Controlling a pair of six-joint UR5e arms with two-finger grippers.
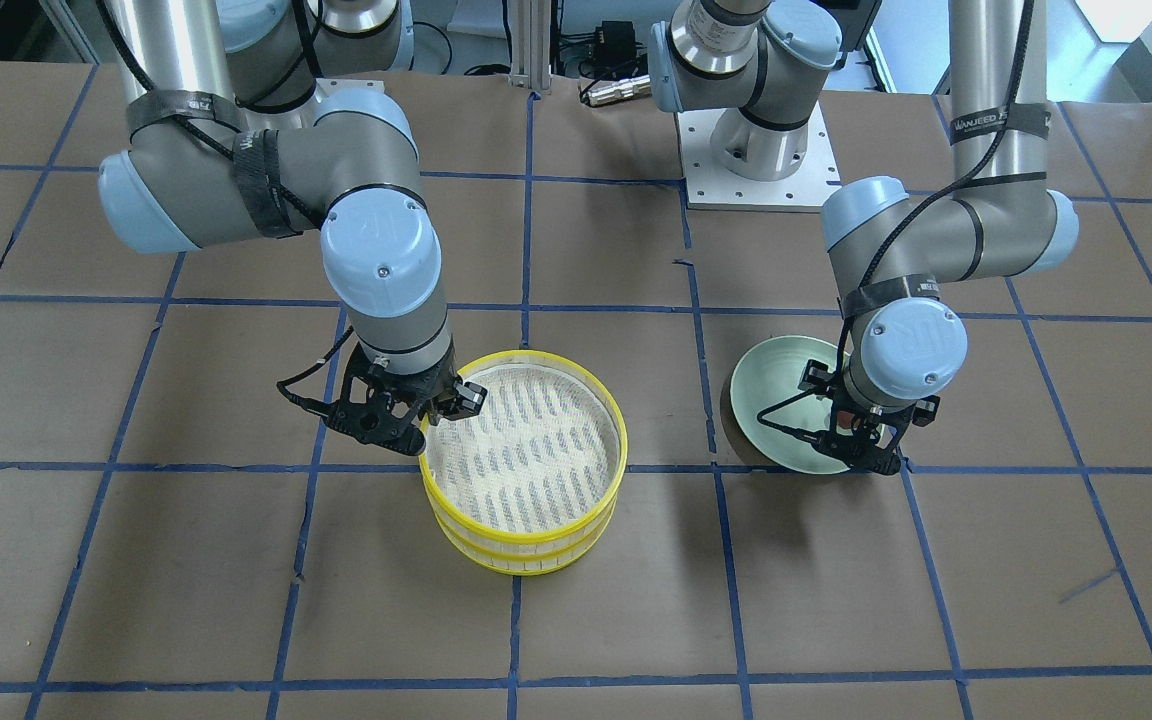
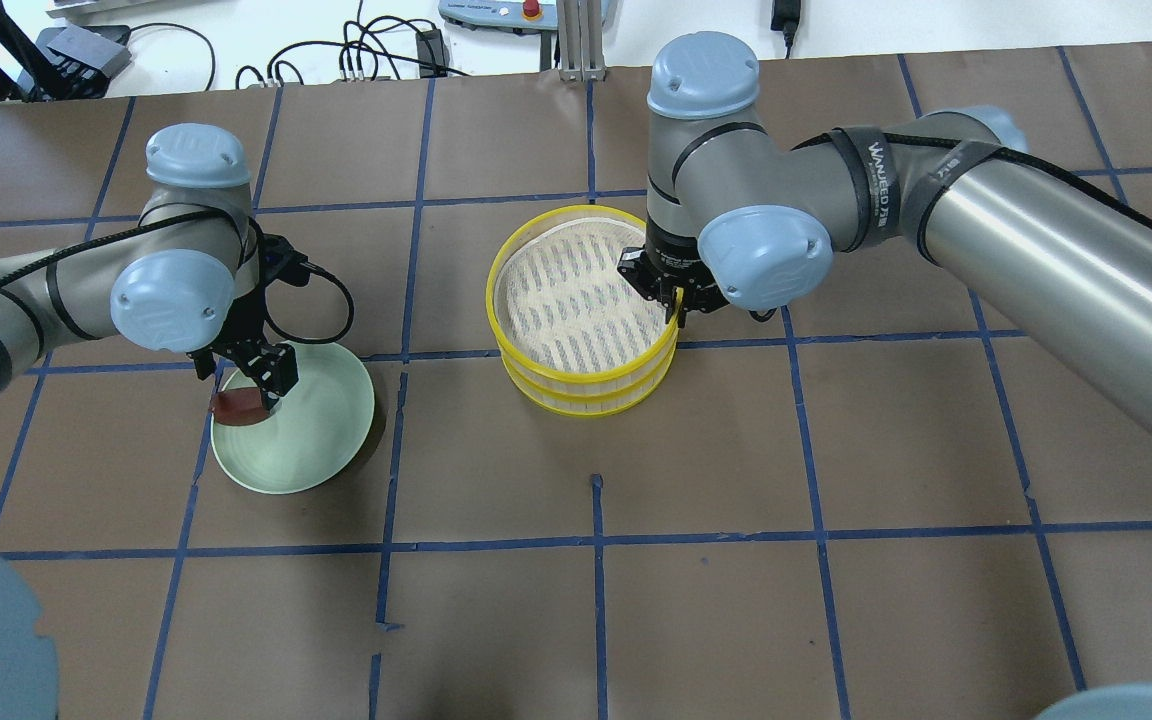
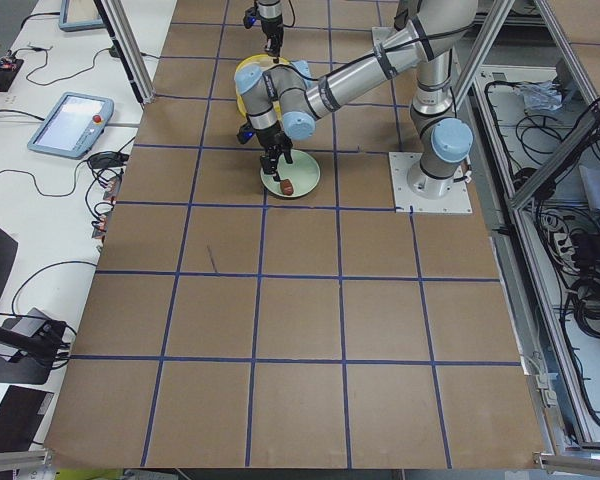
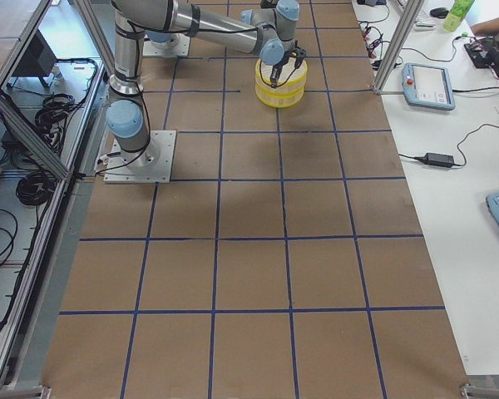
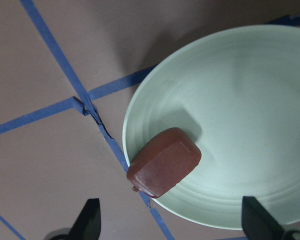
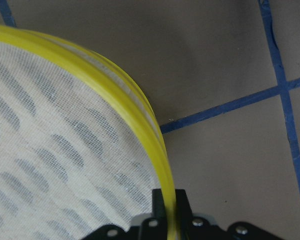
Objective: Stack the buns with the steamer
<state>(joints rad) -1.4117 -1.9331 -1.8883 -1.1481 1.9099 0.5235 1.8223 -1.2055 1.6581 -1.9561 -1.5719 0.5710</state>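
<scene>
The steamer's two yellow-rimmed trays stand stacked mid-table, the top tray [image 2: 576,290] on the lower tray [image 2: 586,398]; the top tray's white mesh is bare. My right gripper [image 2: 676,305] is shut on the top tray's rim, as the right wrist view [image 6: 169,205] shows. The reddish-brown bun [image 5: 165,162] lies at the edge of the pale-green plate [image 5: 240,125]. My left gripper [image 5: 172,222] is open just above the bun, one finger on each side. In the overhead view the left gripper [image 2: 246,385] hangs over the bun [image 2: 236,407]. The white bun is hidden or out of view.
The table is brown, with a blue tape grid. The plate [image 2: 316,440] sits on the robot's left, about one grid square from the steamer. The right arm's wrist [image 2: 766,255] hangs just beside the steamer. Cables and pendants lie beyond the far edge.
</scene>
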